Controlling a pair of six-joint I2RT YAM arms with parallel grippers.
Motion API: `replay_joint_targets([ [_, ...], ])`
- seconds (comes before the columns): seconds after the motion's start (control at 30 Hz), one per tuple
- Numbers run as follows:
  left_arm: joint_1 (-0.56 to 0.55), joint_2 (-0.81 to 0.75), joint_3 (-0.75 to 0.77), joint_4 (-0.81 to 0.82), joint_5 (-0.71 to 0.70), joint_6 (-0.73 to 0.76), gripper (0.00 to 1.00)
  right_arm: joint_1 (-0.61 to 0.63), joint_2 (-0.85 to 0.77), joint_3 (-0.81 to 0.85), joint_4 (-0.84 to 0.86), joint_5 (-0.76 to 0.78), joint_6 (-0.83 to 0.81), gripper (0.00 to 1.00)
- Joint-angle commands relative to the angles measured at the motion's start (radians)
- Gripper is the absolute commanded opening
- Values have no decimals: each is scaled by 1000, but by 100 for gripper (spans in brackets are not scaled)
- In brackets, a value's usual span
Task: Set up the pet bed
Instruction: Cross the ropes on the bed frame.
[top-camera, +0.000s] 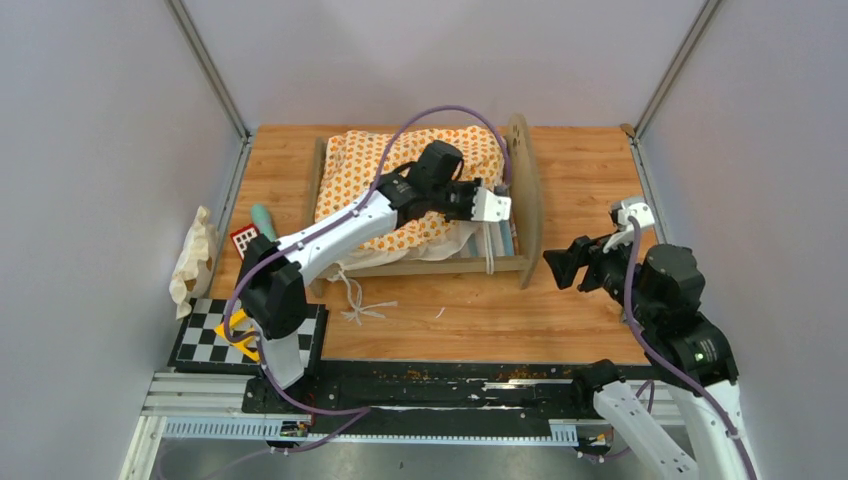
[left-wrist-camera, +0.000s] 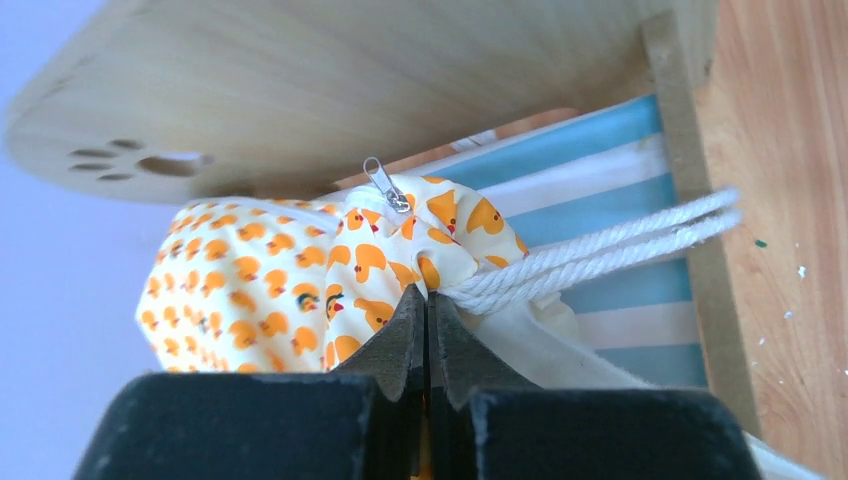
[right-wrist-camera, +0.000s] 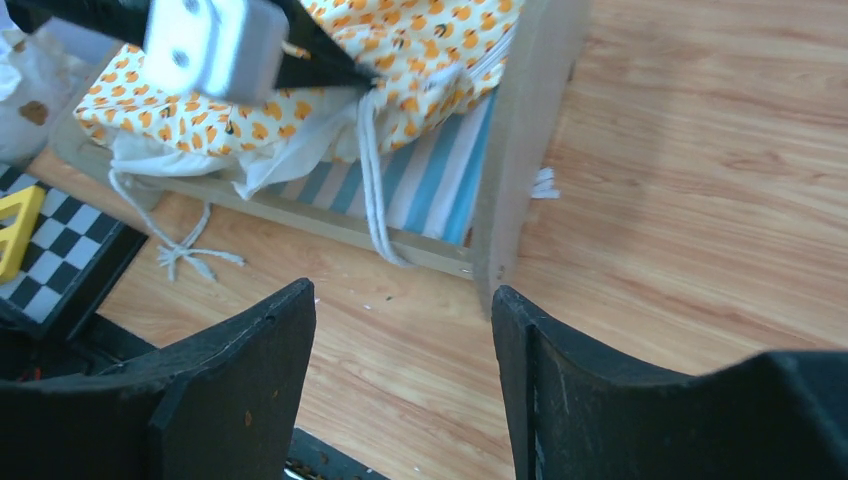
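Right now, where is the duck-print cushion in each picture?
Top external: duck-print cushion upper centre, lying in the pet bed.
Left wrist: centre-left, below the paw-print end board.
Right wrist: across the top, mostly left of centre.
Shared landmark: the blue-white striped base beside it.

Matt light-wood pet bed (top-camera: 527, 200), printed cloth cushion (top-camera: 370, 165), twisted white cord ties (left-wrist-camera: 600, 250)

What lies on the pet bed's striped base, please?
The duck-print cushion, with the shut left end effector at its corner, and white cords. Anything beneath the cushion is hidden.
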Motion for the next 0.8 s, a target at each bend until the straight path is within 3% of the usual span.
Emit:
replay_joint_targets([
  [0.0, 64, -100, -15, 106, 125, -157, 0, 2, 60, -65, 151, -147, 92, 63],
  [0.2, 125, -165, -84, 206, 173, -234, 0, 84, 103, -154, 324, -177, 161, 56],
  [0.43, 146, -193, -114, 235, 182, -250, 0, 301, 307, -131, 425, 23, 109, 46],
  [0.57, 150, -213, -134, 246, 184, -248, 0, 312, 417, -111, 461, 172, 84, 45],
  [0.77, 160, -234, -159, 270, 187, -249, 0, 311, 513, -130, 541, 257, 81, 42],
])
